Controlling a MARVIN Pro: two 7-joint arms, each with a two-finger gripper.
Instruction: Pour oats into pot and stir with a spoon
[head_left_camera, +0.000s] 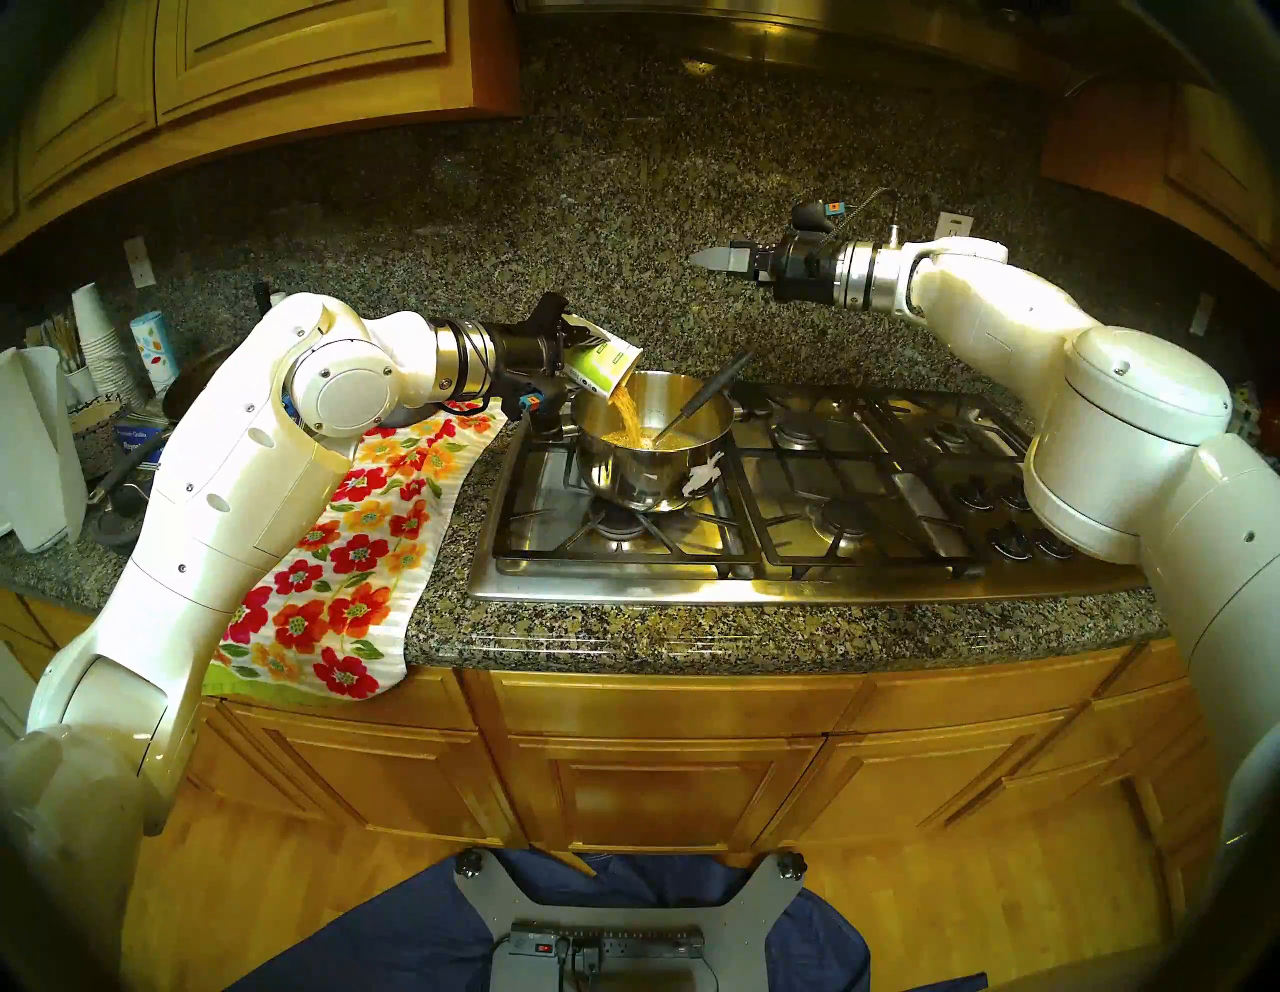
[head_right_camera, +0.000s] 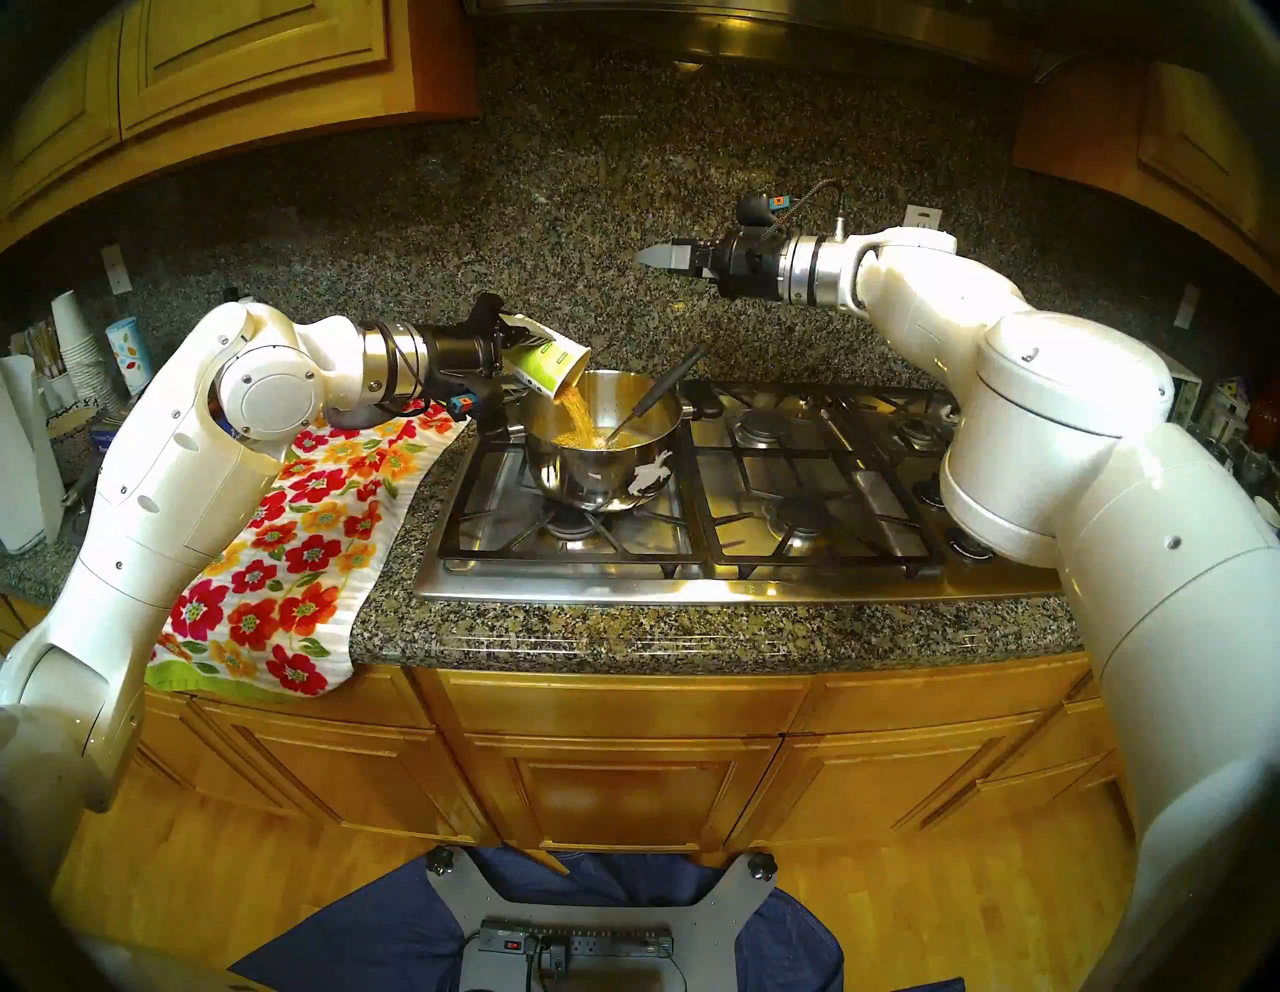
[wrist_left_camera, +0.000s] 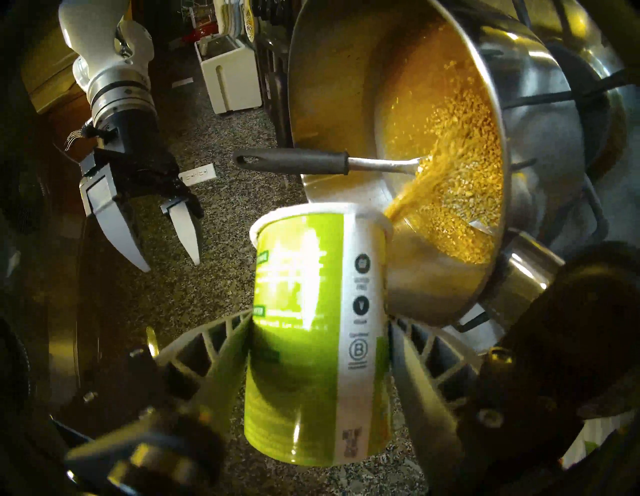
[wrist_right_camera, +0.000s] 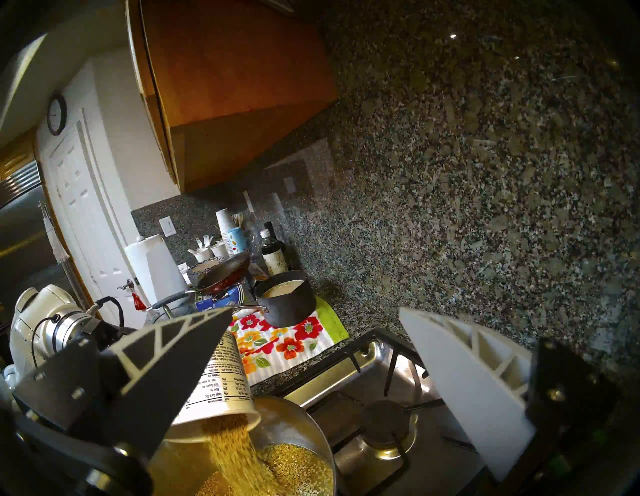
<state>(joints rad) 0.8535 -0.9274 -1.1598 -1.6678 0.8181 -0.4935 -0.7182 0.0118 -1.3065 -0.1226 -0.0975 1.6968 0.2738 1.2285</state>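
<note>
My left gripper (head_left_camera: 576, 338) is shut on the white and green paper cup (head_left_camera: 601, 364), tipped mouth-down over the steel pot (head_left_camera: 637, 478) on the front left burner. Oats (head_left_camera: 627, 415) stream from the cup into the pot and cover its bottom (wrist_left_camera: 460, 166). The spoon (head_left_camera: 713, 395) leans in the pot, its dark handle (wrist_left_camera: 294, 162) over the far rim and its bowl under the oats. My right gripper (head_left_camera: 706, 258) is open and empty, high above the back of the stove, right of the pot. It also shows in the left wrist view (wrist_left_camera: 169, 263).
A small dark grey pot (wrist_right_camera: 287, 304) stands on the floral towel (head_left_camera: 346, 554) left of the stove. A frying pan (wrist_right_camera: 225, 273), a paper towel roll (head_left_camera: 34, 450) and stacked cups (head_left_camera: 97, 346) crowd the far left counter. Black grates (head_left_camera: 866, 471) cover the burners.
</note>
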